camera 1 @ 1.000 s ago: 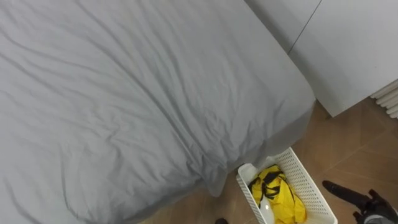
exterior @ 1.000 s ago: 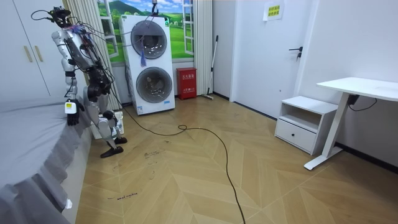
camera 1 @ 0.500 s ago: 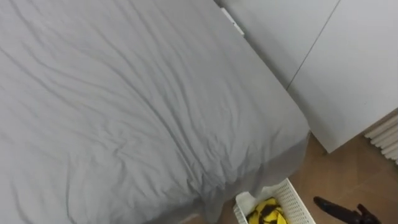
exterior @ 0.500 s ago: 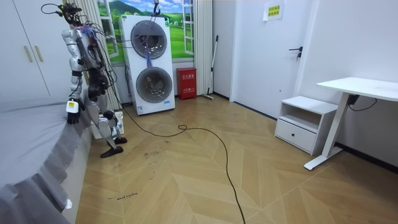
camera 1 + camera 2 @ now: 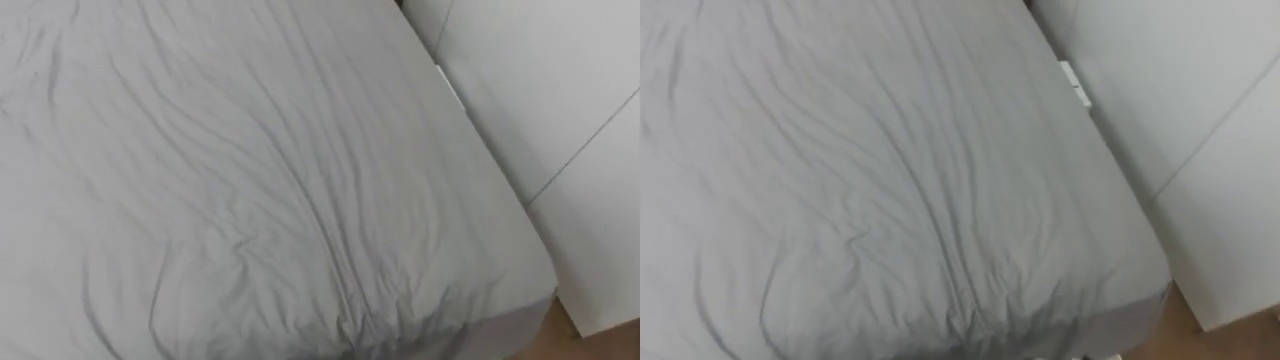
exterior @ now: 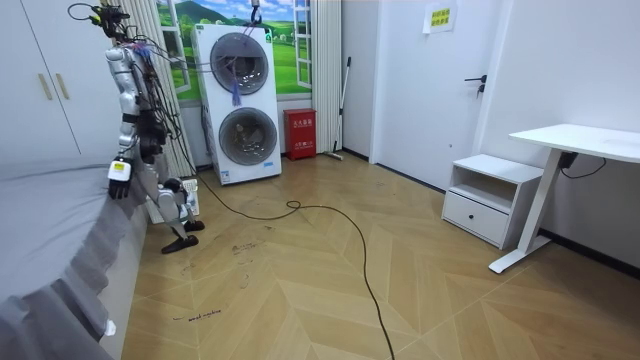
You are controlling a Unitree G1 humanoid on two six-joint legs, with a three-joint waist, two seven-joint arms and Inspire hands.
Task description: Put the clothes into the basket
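As the robot looked down on the bed [image 5: 250,180], its grey sheet creased and bare as far as seen, I judged the step to be a search for clothes. The wardrobe [image 5: 560,90] stood close on the right, past the bed's corner. The robot stood upright at the bed's far end, beside the wardrobe. Its left hand [image 6: 119,172] hung low by the mattress edge; whether released or grasping cloth, I could not tell. Where the clothes and basket lay I could not tell, so neither the heading nor the long axis of any garment. The next move likely called for scanning wider and sighting a garment before reaching.
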